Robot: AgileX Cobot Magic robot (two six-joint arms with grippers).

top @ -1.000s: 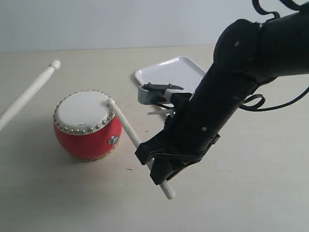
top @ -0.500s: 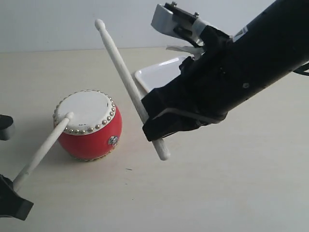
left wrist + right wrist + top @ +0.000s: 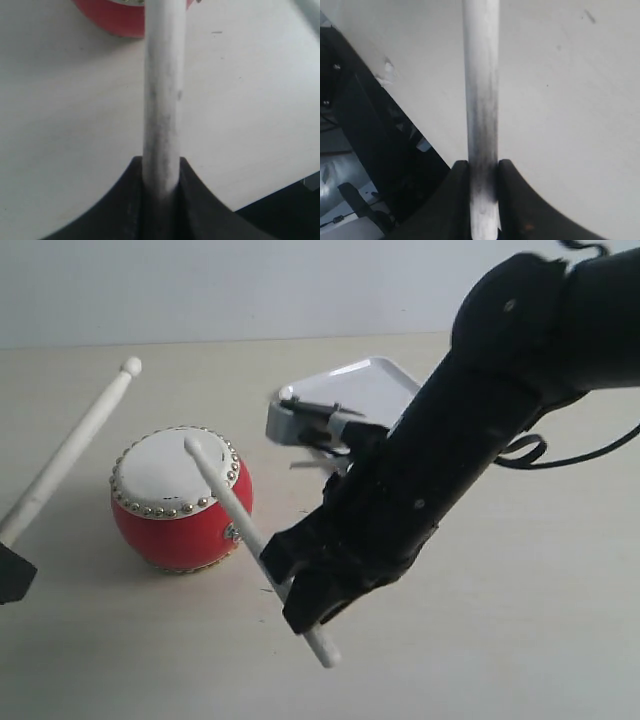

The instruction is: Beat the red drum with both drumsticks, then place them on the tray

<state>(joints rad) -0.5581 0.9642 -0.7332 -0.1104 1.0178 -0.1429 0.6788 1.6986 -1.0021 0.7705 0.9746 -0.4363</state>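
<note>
Right stick (image 3: 222,495) had dropped to the drum (image 3: 170,530), left stick (image 3: 70,445) risen toward 1 o'clock; left gripper (image 3: 161,170) and right gripper (image 3: 482,170) each clenched 1, alternating beats.

Seemingly a robot lab bench: a smooth beige table (image 3: 520,640), a plain white wall (image 3: 250,290), a cabled black arm (image 3: 480,440).

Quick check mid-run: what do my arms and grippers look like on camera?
Right arm: bulky glossy black casing, small screws, black cables looping beside it, grey bracket. Left gripper and right gripper: black fingers with curved, flaring outlines.
</note>
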